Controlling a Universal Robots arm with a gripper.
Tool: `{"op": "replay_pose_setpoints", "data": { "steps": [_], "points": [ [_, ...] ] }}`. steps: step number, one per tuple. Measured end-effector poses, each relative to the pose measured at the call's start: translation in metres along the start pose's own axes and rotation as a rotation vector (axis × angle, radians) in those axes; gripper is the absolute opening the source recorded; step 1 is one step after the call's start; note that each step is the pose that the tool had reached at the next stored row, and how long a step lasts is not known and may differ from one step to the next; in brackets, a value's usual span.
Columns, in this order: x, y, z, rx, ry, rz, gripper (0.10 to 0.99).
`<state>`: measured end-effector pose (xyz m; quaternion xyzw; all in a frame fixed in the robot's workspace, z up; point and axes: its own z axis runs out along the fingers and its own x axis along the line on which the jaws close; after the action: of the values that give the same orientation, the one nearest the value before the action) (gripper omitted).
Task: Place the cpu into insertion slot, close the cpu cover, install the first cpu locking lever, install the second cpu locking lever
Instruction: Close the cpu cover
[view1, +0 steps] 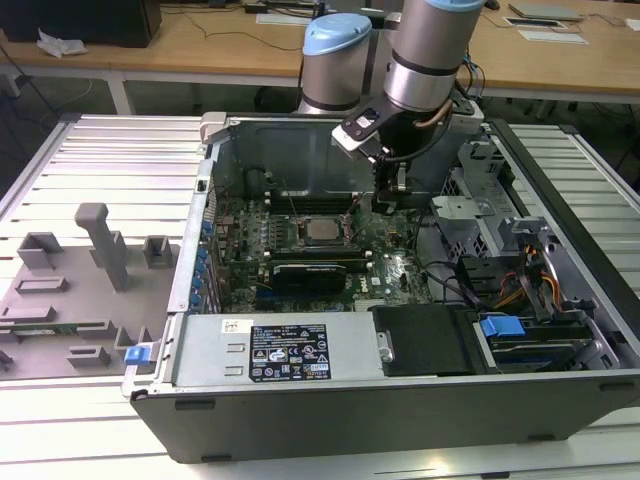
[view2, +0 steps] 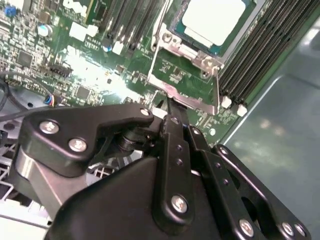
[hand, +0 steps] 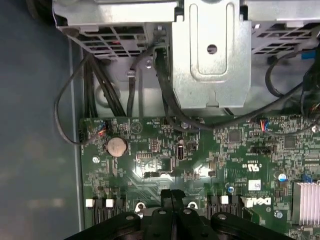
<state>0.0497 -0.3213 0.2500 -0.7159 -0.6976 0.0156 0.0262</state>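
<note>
The gripper (view1: 393, 198) hangs inside the open computer case (view1: 400, 400), low over the green motherboard (hand: 165, 165) and on the exterior view's right of the insertion slot (view1: 304, 236). Its black fingers (view2: 172, 150) are pressed together with only a thin seam between them, and nothing shows pinched there (both wrist views give the same reading). The cpu (view2: 215, 17) lies flat in the slot, its pale metal top facing up. The cpu cover (view2: 187, 52), a silvery frame, stands open on the gripper's side of it so that the chip lies uncovered. In the second wrist view the fingertips (view2: 170, 111) sit just beside the cover's nearest edge. Whether they touch it I cannot tell. Long dark memory slots (view2: 260, 55) run alongside the socket. In the first wrist view the closed fingers point down at the board, near a round coin battery (hand: 117, 146). Beyond the board's edge stand a folded metal bracket (hand: 212, 60) and loops of black cable (hand: 65, 115). On the exterior view's left, well apart from the case, a grey fixture tray (view1: 100, 240) rests on the ribbed table (view1: 60, 160).
</note>
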Motion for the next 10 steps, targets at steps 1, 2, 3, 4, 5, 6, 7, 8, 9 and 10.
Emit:
{"op": "replay_pose_setpoints", "data": {
  "steps": [1,2,3,4,5,6,7,8,9,10],
  "points": [
    [-0.0002,-0.004,0.0002,-0.002,-0.0001,0.0,0.106],
    [-0.0003,-0.0104,0.0005,-0.004,-0.0001,0.0,0.106],
    [-0.0005,-0.0181,0.001,-0.007,0.0,0.0,0.106],
    [-0.0007,-0.0224,0.0012,-0.009,0.0,0.0,0.106],
    [-0.0007,-0.0255,0.0014,-0.01,0.0001,0.0,0.106],
    [-0.0008,-0.0294,0.0017,-0.012,0.0002,0.0,0.106],
    [-0.001,-0.0328,0.0019,-0.013,0.0002,0.0,0.106],
    [-0.0011,-0.0369,0.0021,-0.015,0.0002,0.0,0.106],
    [-0.0011,-0.0395,0.0023,-0.017,0.0004,0.0,0.106],
    [-0.0012,-0.0406,0.0024,-0.017,0.0003,0.0,0.106]
  ]
}}
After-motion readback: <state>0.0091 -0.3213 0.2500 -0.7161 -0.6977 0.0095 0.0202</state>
